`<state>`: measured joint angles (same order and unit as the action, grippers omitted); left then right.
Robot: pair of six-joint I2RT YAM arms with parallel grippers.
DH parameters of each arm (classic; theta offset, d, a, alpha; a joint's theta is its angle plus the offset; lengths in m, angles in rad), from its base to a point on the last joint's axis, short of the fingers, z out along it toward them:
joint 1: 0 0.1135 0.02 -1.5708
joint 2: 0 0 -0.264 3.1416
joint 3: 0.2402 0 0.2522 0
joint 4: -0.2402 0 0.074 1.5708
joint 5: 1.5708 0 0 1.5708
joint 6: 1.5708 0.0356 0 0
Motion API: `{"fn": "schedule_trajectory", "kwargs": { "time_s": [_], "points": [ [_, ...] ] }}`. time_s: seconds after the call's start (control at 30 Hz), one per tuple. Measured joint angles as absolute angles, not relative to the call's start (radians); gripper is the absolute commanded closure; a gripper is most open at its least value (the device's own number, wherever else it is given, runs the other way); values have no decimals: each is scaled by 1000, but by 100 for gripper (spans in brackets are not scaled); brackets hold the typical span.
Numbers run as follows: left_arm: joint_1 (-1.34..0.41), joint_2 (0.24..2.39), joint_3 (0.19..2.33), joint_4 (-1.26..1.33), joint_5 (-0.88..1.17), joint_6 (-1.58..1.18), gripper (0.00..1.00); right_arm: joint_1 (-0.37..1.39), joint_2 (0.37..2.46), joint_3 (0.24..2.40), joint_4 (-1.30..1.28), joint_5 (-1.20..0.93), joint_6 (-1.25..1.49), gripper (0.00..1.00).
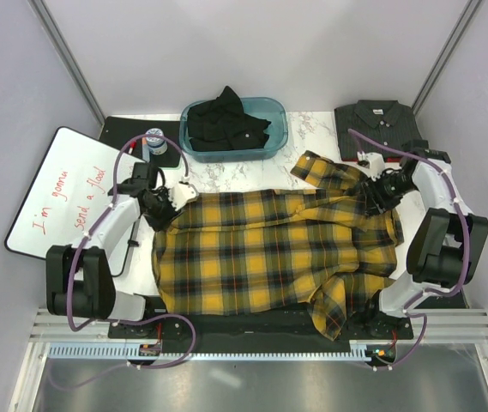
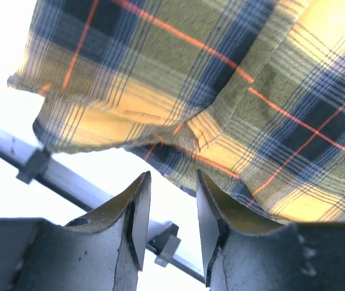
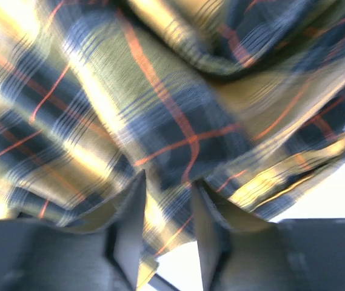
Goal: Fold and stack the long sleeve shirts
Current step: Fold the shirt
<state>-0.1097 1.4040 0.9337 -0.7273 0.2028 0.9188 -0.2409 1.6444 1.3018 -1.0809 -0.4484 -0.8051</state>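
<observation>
Bin point(image 1: 279, 129) with black shirt point(image 1: 226, 121), overhead only

Marble table point(image 1: 242, 175) (pale): plaid shirt point(image 1: 269, 249), charcoal shirt point(image 1: 377, 120), blue bin point(image 1: 280, 129).

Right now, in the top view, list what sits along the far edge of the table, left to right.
Whiteboard → small cup → blue bin holding the black shirt → folded charcoal shirt.

A lab booth: blank white walls point(image 1: 226, 43), aluminium rail point(image 1: 63, 327), scribbled whiteboard point(image 1: 55, 202).
</observation>
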Motion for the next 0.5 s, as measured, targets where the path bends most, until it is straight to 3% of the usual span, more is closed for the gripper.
{"fn": "schedule_trajectory", "kwargs": {
  "time_s": [0.07, 0.27, 0.37, 0.5],
  "points": [
    [-86, 1395, 934, -733, 213, 903, 55, -253, 1649, 1312, -1132, -467, -825, 47],
    [-95, 1438, 974, -774, 260, 844, 54, -283, 1687, 1473, -1222, -514, -816, 44],
    [-105, 1493, 1013, -775, 271, 819, 54, -288, 1745, 1527, -1229, -552, -795, 47],
    [-121, 1561, 1038, -768, 271, 785, 57, -304, 1830, 1523, -1229, -578, -752, 57]
  ]
}}
